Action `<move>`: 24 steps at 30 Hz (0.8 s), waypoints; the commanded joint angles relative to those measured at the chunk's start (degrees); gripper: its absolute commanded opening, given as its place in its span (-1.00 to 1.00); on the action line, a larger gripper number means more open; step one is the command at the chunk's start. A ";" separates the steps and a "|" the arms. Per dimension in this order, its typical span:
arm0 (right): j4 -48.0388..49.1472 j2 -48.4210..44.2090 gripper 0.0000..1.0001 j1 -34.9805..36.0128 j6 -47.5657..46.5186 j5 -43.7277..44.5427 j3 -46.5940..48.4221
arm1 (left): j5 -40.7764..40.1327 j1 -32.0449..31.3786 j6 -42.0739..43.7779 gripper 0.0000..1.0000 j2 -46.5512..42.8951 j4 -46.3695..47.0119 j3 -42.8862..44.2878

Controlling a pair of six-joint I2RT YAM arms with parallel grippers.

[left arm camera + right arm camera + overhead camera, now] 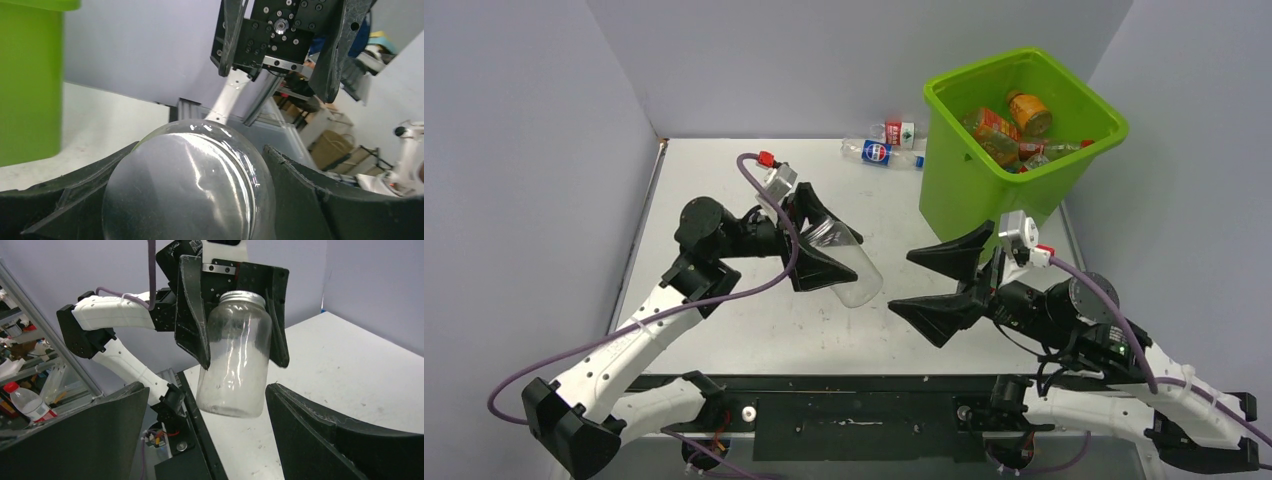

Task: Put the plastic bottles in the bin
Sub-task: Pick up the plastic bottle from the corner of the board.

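My left gripper (829,255) is shut on a clear wide-mouthed plastic bottle (852,268) and holds it above the table's middle, base pointing toward the right arm. The bottle's round lid shows large at the bottom of the left wrist view (185,190). In the right wrist view the bottle (235,355) hangs between the left fingers. My right gripper (939,285) is open and empty, facing the bottle from a short way off. The lime-green bin (969,190) stands at the back right with several orange and red-labelled bottles (1004,130) inside. A blue-labelled bottle (879,152) and a red-labelled bottle (897,131) lie left of the bin.
Grey walls close the table on the left, back and right. The bin's green wall (27,85) shows at the left edge of the left wrist view. The black front rail (844,410) runs between the arm bases. A red-capped bottle (27,405) stands off the table in the background.
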 commanded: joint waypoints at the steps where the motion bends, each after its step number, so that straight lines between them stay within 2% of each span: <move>1: -7.53 8.31 0.79 -0.32 -8.38 -3.70 7.64 | 6.03 0.09 -11.52 -1.00 0.96 4.35 5.33; 7: -12.38 15.62 0.79 -0.32 -10.08 -2.86 13.52 | 5.69 0.17 -12.10 -1.00 1.43 4.26 6.59; 15: -11.99 20.16 0.79 -0.27 -6.00 -3.27 14.79 | 3.81 0.17 -11.16 -1.00 0.03 3.97 6.10; 19: -10.81 21.63 0.79 -0.28 -3.80 -4.38 14.94 | 2.56 0.17 -10.51 -1.00 -0.80 3.92 5.38; 24: -3.58 19.36 0.79 -0.30 -1.10 -2.63 9.55 | -0.97 0.08 -10.82 -1.00 -2.67 7.34 2.15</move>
